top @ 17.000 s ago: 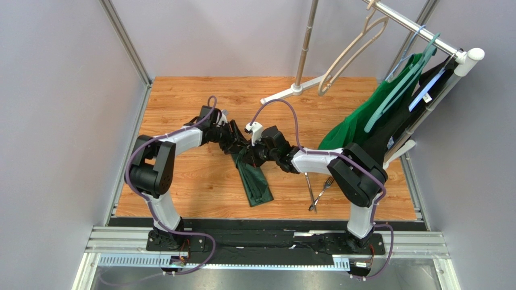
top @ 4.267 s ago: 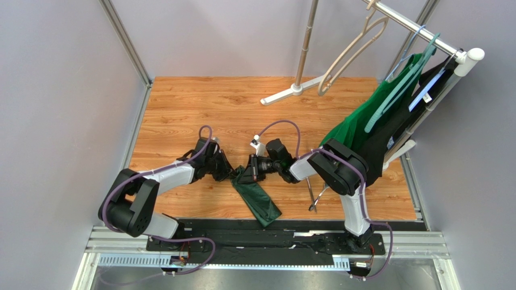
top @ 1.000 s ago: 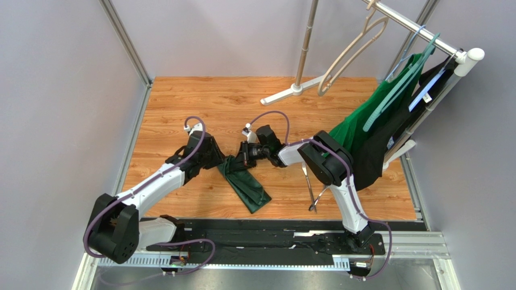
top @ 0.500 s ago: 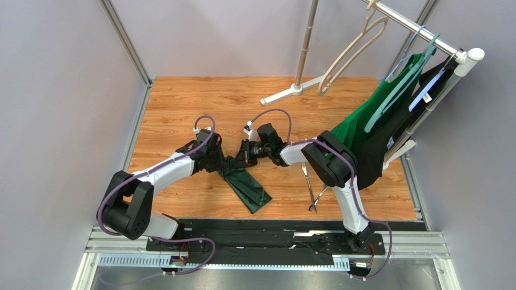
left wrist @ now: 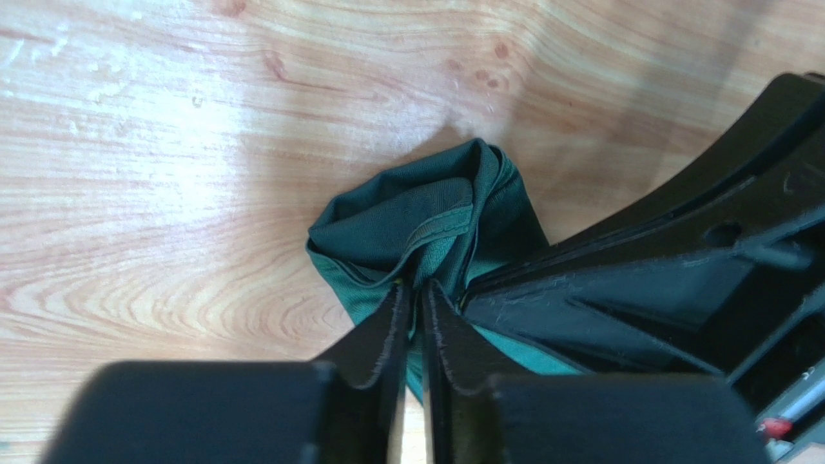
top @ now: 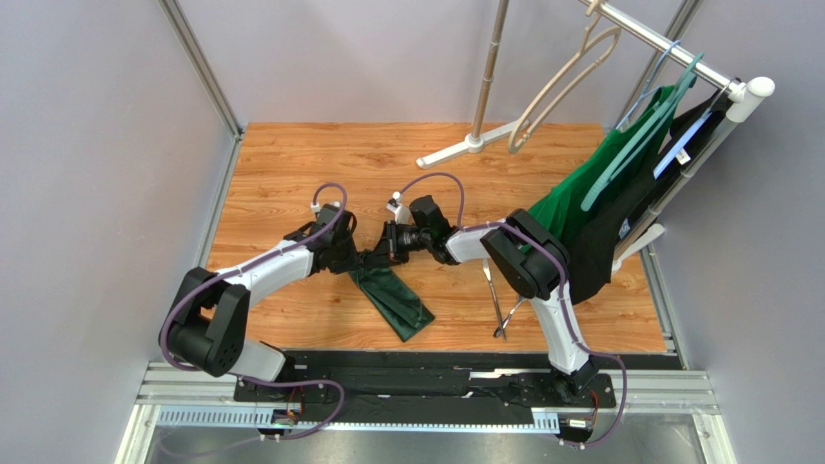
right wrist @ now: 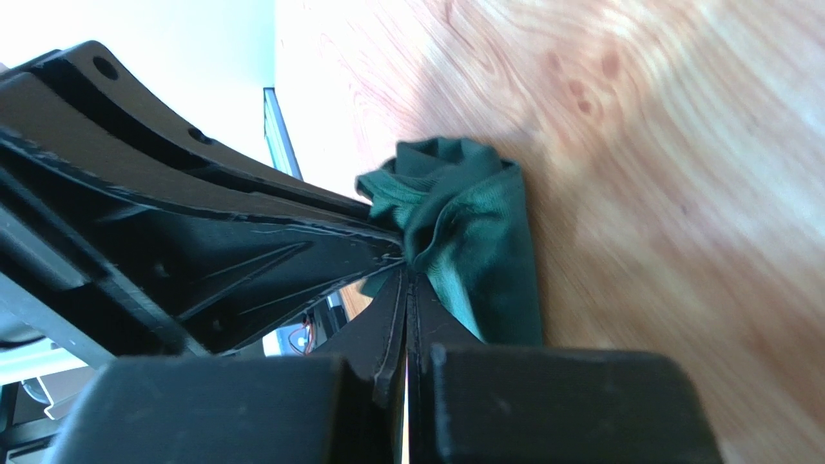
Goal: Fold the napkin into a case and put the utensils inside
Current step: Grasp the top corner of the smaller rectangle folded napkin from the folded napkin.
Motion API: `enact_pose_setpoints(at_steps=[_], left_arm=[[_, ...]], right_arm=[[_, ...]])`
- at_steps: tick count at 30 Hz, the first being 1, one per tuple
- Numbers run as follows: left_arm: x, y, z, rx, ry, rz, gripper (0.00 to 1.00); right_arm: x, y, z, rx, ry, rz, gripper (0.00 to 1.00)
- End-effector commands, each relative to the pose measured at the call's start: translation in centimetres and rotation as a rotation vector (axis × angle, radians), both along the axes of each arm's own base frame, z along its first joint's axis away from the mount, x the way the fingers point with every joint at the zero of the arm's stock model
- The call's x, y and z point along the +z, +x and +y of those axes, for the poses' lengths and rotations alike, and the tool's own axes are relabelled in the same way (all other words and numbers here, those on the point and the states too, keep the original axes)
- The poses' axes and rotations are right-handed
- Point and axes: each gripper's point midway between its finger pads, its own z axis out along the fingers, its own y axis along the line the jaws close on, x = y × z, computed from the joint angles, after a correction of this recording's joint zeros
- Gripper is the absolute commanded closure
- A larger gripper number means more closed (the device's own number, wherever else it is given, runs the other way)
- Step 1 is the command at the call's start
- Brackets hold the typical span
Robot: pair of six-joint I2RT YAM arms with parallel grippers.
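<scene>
Wood-grain laminate covers the worktop (top: 290, 174), and the work sits near its middle. Reaching in from 8 o'clock, the left pincer (top: 372, 259) is all but pressed together. Its fingertips (left wrist: 385, 324) nip a raised fold at the upper end of the soft, dark forest-green cloth napkin (top: 399, 302). That napkin lies as a narrow folded band on the bare wood, running from the two pincers toward 5 o'clock. Its lower end is flat and its upper end is bunched. At 2 o'clock of the left one, almost tip to tip with it, the right pincer (top: 385, 250) is pressed fully together on the same bunched end, pinching the cloth from the opposite side. Both therefore hold one small knot of fabric between them, and the rest of the band lies below.

The cloth looks light, limp and matte, so I judge it unlikely to slip. It will probably sag, twist and shed its folds if drawn by a single point. The corners or a clean hemmed edge seem the better places to hold, with the layers kept together.

Well apart, at 4 o'clock of the right pincer, two slim silver metal utensils (top: 501, 302) lie on the wood, outside the cloth. Farther on, at 2 o'clock, a brighter green garment (top: 571, 198) hangs from a rack.
</scene>
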Motion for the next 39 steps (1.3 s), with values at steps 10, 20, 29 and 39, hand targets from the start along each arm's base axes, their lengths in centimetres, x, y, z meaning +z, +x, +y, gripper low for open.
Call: enact_pose_setpoints(at_steps=[10,20,29,39], left_arm=[[2.3,0.9,0.1,-0.02,0.023,-0.047,1.0],[1.8,0.9,0.1,-0.001,0.02,-0.037,0.76],[2.0,1.1,0.1,-0.004,0.022,-0.039,0.95],[2.1,0.8,-0.5,-0.026,-0.01,-0.035,1.0]], right_arm=[[2.3,1.1,0.0,0.001,0.025,-0.079,1.0],[2.1,0.0,-2.4,-0.012,-0.03,-0.1,1.0],[1.2,-0.5,-0.5,0.027,0.009,-0.069,1.0],[1.7,0.0,2.2,0.06,0.058,-0.063,1.0]])
